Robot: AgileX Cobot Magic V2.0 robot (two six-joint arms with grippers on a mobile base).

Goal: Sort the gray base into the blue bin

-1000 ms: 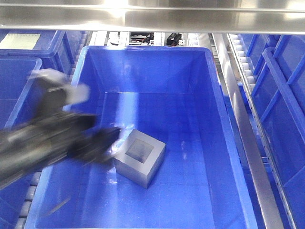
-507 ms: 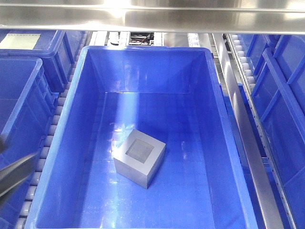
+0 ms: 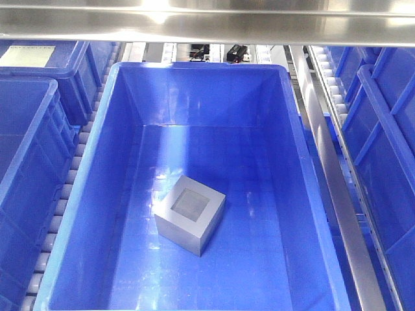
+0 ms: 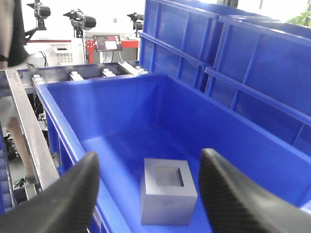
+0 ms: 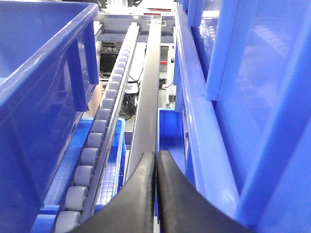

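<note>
We see the gray base (image 3: 190, 214) resting on the floor of the blue bin (image 3: 115, 110), in the lower left-centre of the exterior frame, its recessed face turned upward and its edges rotated diagonally to the bin walls. It touches no wall. No arm appears in this view.

In the left wrist view the left gripper (image 4: 150, 182) has its two dark fingers (image 4: 73, 199) spread wide apart and empty, and the gray base (image 4: 167, 196) lies between them in the frame, beyond and below the fingertips, clear of both. The block is nearly cubic, so we judge it has no long axis to align to; what matters is the skew of its side faces against the gripper's opening line. The left arm is plainly the nearer one.

In the right wrist view the right gripper (image 5: 156, 170) has its fingers pressed together with nothing between them, and it points along a roller conveyor (image 5: 99, 141) and metal rail (image 5: 146, 92) outside the bin; the block is absent from this view.

With the block already in the bin, we judge the sort essentially complete.

The fingers' bases are cut off by the lower frame edge, the recess depth is hard to read, and the bin's near wall is cropped in the exterior view.
</note>
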